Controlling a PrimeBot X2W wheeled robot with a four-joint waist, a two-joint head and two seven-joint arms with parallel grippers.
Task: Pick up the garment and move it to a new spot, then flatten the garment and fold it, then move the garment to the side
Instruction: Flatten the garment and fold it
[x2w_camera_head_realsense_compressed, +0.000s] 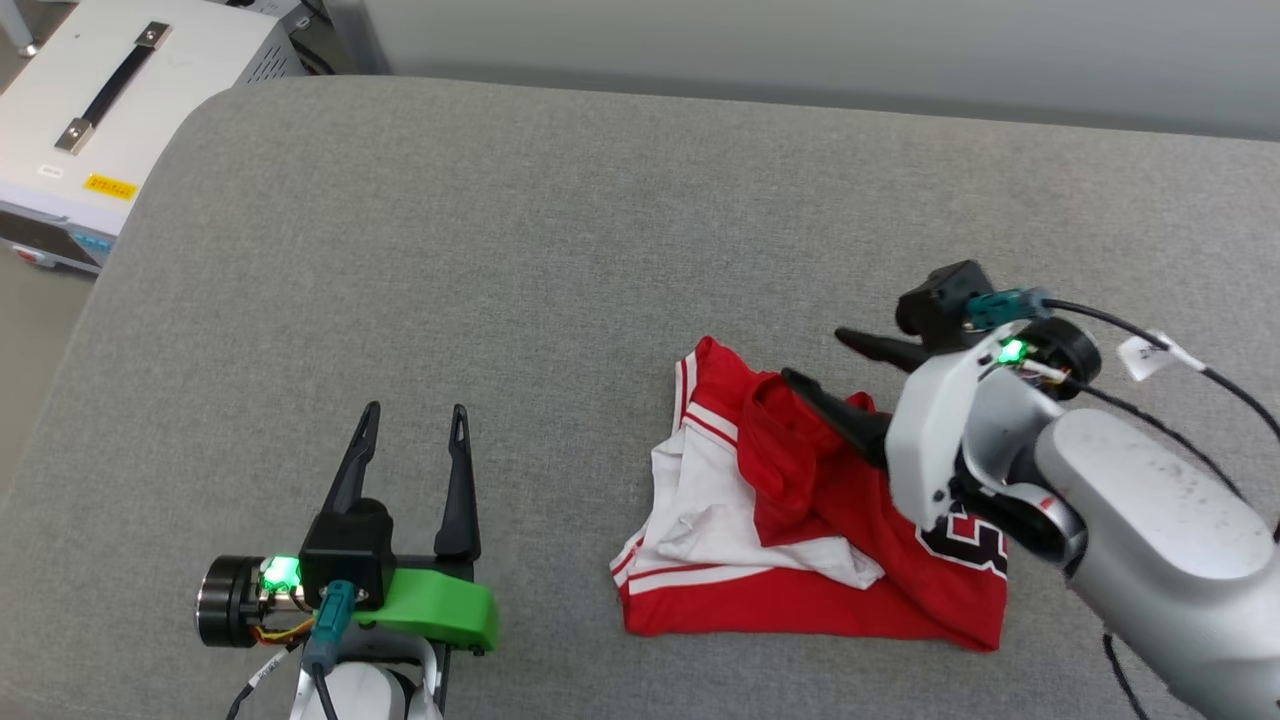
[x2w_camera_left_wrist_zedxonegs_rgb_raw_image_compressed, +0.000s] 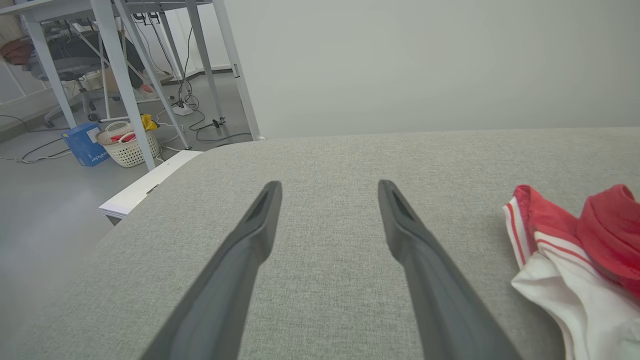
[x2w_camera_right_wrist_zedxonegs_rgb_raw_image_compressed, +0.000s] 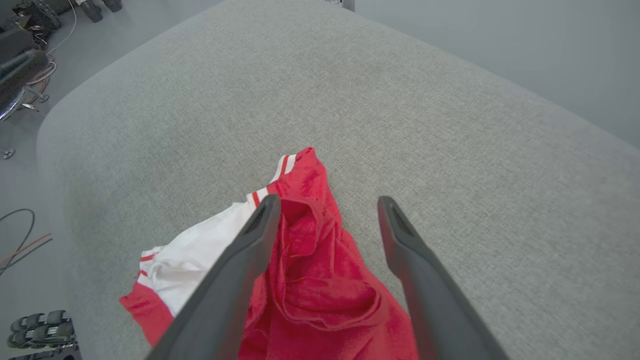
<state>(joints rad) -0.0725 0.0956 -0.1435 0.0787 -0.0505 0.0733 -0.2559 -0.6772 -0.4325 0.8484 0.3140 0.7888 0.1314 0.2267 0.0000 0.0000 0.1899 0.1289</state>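
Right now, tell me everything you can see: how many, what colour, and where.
garment: one, red with white sleeve, crumpled on the table's right part.
table: one, grey fabric top, beneath everything.
equipment case: one, white with black handle, beyond the table's far left corner.
basket: one, pale woven, on the floor.
blue box: one, beside the basket.
left tool: one, dark, open over bare table.
right tool: one, dark, open over the garment.

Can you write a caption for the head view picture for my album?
Crumpled red-and-white garment on the grey surface: right gripper open over it, left gripper open and apart.
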